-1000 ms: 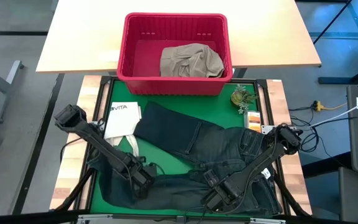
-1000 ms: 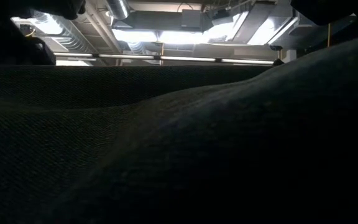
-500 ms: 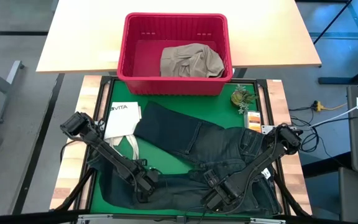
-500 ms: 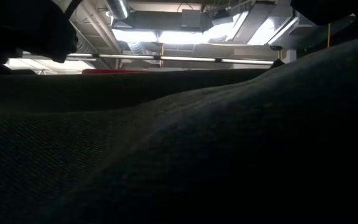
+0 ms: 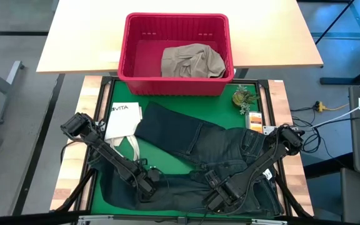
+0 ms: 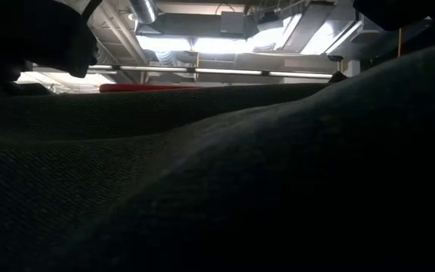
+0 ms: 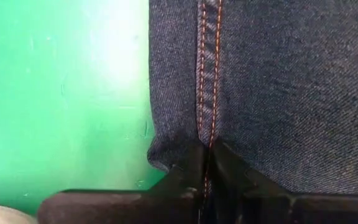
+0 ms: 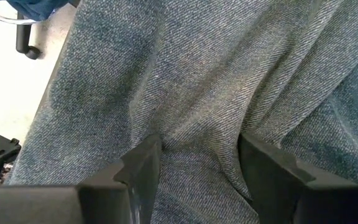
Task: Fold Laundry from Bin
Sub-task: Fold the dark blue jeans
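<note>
1. Your left gripper [image 7: 205, 163] has its jaws pinched on the stitched seam of the jeans [image 5: 199, 156], near-left on the counter [image 5: 167, 164].
2. Your right gripper [image 8: 199, 163] straddles a denim fold, jaws spread, not yet gripping.
3. Next, probably: close right, lift together.
4. Denim blocks the low view.

The left arm reaches low and forward, its gripper [image 7: 205, 163] with jaws pinched together on a denim seam of the jeans [image 7: 278, 81]. The right arm slants in opposite, its gripper [image 8: 197, 158] pressed down, jaws spread wide with cloth bunched between them.
</note>
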Robot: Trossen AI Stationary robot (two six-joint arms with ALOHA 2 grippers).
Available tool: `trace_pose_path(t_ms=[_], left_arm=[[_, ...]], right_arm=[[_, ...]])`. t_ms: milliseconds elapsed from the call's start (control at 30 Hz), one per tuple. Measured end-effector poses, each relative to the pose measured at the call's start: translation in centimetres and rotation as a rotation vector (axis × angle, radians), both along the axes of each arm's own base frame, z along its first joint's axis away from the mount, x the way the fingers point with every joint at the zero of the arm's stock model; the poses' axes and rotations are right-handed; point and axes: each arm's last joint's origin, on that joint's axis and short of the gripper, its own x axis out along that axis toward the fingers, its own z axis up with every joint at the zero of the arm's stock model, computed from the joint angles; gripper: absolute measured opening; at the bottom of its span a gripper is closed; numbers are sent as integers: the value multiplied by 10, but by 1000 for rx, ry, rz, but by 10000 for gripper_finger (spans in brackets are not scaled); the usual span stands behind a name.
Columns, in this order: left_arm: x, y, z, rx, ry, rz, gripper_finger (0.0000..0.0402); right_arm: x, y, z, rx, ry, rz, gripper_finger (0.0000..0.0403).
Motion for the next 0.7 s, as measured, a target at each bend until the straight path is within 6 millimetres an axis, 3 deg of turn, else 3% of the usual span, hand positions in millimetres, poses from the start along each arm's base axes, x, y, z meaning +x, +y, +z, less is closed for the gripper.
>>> trace_pose_path(t_ms=[700], left_arm=[[-8,23,0,133,128,238,2]], right_arm=[[1,-1,0,-17,-8,-33,211]])
